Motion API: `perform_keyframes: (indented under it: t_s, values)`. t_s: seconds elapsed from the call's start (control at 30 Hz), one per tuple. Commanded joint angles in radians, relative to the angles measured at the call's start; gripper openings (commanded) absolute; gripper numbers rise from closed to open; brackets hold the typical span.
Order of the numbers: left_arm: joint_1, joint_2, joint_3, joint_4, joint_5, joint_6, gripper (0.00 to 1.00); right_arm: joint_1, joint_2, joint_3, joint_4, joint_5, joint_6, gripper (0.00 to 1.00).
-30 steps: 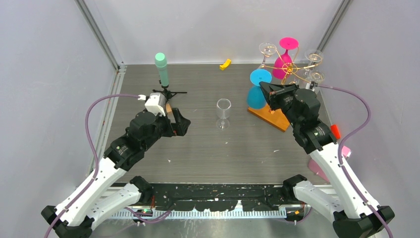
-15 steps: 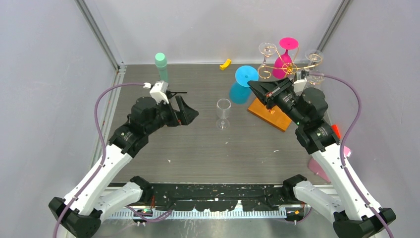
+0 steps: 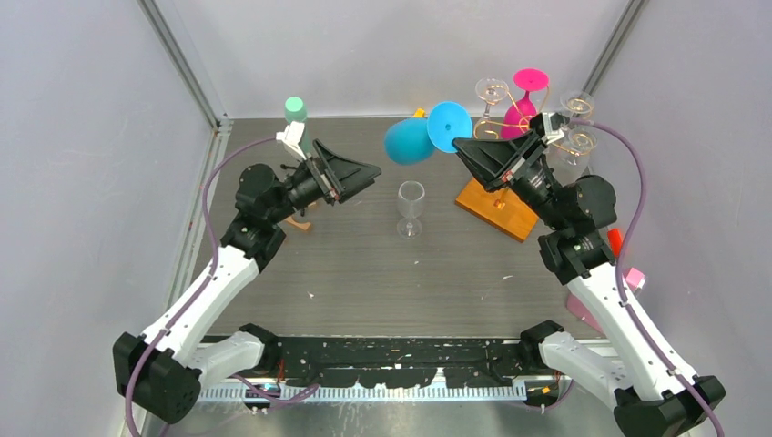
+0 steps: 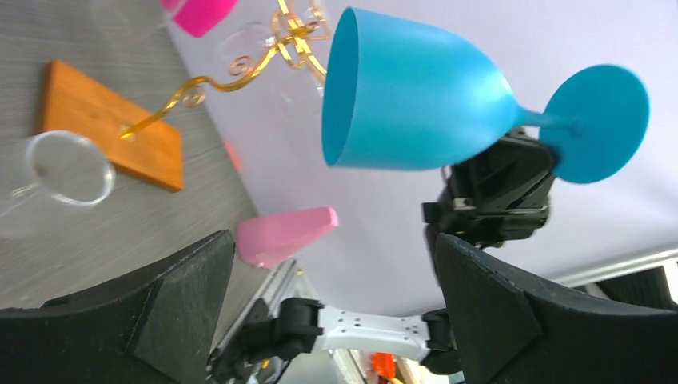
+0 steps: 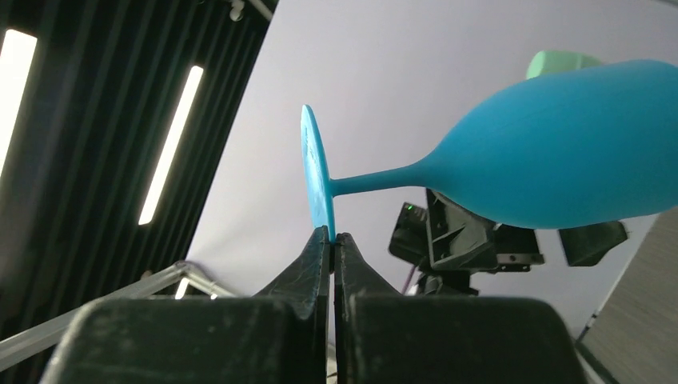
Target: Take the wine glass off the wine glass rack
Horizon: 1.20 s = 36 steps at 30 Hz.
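The right tool (image 5: 330, 238) pinches the blue wine glass (image 3: 407, 141) by its foot (image 5: 317, 172), stem level, bowl seemingly facing the spread-open left tool (image 3: 371, 171).

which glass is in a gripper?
The blue glass, pinched by its foot in the right gripper. The pink glass hangs on the rack; one clear glass stands on the table.

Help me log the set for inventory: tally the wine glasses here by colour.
Blue wine glass: 1, foot pinched in the right hand
Pink wine glass: 1, on the rack
Clear wine glasses: 4, three on the rack, one on the table
Total: 6
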Motion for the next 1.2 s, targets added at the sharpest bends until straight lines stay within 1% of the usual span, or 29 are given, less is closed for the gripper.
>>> perform_keyframes:
  t_s: [0.0,0.17,0.27,0.43,0.5,0.6,0.67,0.8,0.9,0.93,0.97,1.1,1.13,1.17]
  values:
    - [0.002,0.041,0.007,0.285,0.099,-0.166,1.00,0.027,0.013,-0.019,0.261,-0.058,0.136,0.00]
    - [0.002,0.073,0.025,0.353,0.105,-0.188,1.00,0.075,0.025,-0.036,0.274,-0.050,0.162,0.00]
    - [0.005,0.079,0.036,0.345,0.101,-0.191,1.00,0.098,0.028,-0.042,0.271,-0.038,0.169,0.00]
    - [0.007,0.076,0.044,0.390,0.103,-0.203,1.00,0.121,0.039,-0.061,0.241,-0.020,0.185,0.00]
    - [0.009,0.067,0.041,0.422,0.109,-0.213,0.98,0.122,0.043,-0.079,0.239,-0.009,0.201,0.00]
    - [0.013,0.052,0.032,0.472,0.118,-0.231,0.91,0.122,0.055,-0.104,0.254,0.006,0.229,0.00]
    - [0.015,0.041,0.023,0.505,0.123,-0.248,0.85,0.122,0.061,-0.122,0.262,0.021,0.240,0.00]
    - [0.016,0.025,0.000,0.571,0.133,-0.289,0.66,0.122,0.069,-0.151,0.266,0.054,0.248,0.00]
    - [0.016,0.018,-0.015,0.617,0.141,-0.328,0.47,0.122,0.071,-0.177,0.272,0.095,0.258,0.00]
    - [0.016,0.016,-0.017,0.625,0.144,-0.336,0.37,0.122,0.072,-0.191,0.276,0.102,0.265,0.00]
    - [0.018,0.015,-0.019,0.632,0.147,-0.342,0.30,0.122,0.074,-0.199,0.281,0.117,0.268,0.00]
    - [0.020,0.002,-0.023,0.638,0.151,-0.340,0.05,0.122,0.075,-0.239,0.289,0.162,0.284,0.00]
    - [0.024,-0.003,-0.025,0.640,0.149,-0.334,0.00,0.122,0.074,-0.248,0.288,0.176,0.285,0.00]
    - [0.027,-0.012,-0.030,0.640,0.140,-0.326,0.00,0.122,0.072,-0.251,0.285,0.183,0.284,0.00]
